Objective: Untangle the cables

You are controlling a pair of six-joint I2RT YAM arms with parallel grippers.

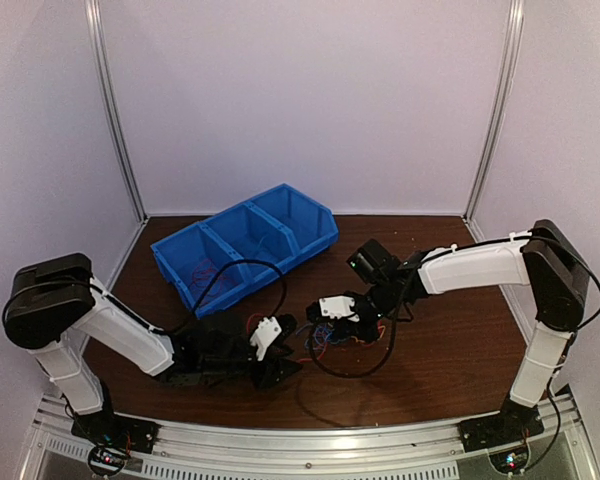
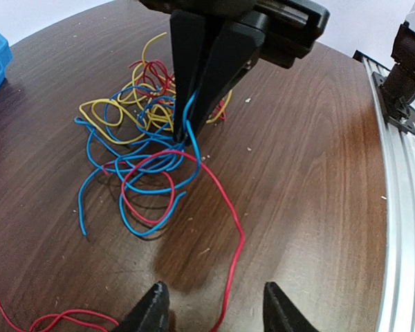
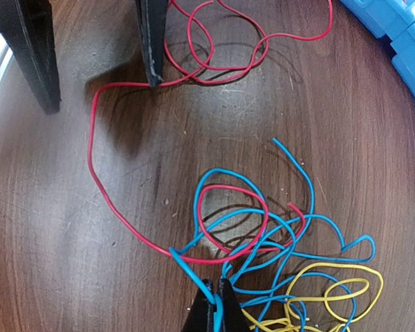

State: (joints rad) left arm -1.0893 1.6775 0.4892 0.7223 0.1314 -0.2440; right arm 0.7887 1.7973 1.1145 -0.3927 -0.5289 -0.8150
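Two states: left fingers [image 2: 152, 310] spread wide, red strand [image 2: 233, 228] passing between them on the bench [image 2: 318, 180]. Cables [image 2: 135, 128] lie tangled just beyond, under the right fingers [image 2: 190, 69], which pinch a blue strand [image 2: 189, 117]. Wire looks light, floppy, snag-prone; grab free ends, not knots. No readable markings.

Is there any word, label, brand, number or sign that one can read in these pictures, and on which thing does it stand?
No text can be read in any view.
Bin, cables, left gripper, right gripper, table: no writing shows on them.
Base boards: too small to tell whether they bear any print.
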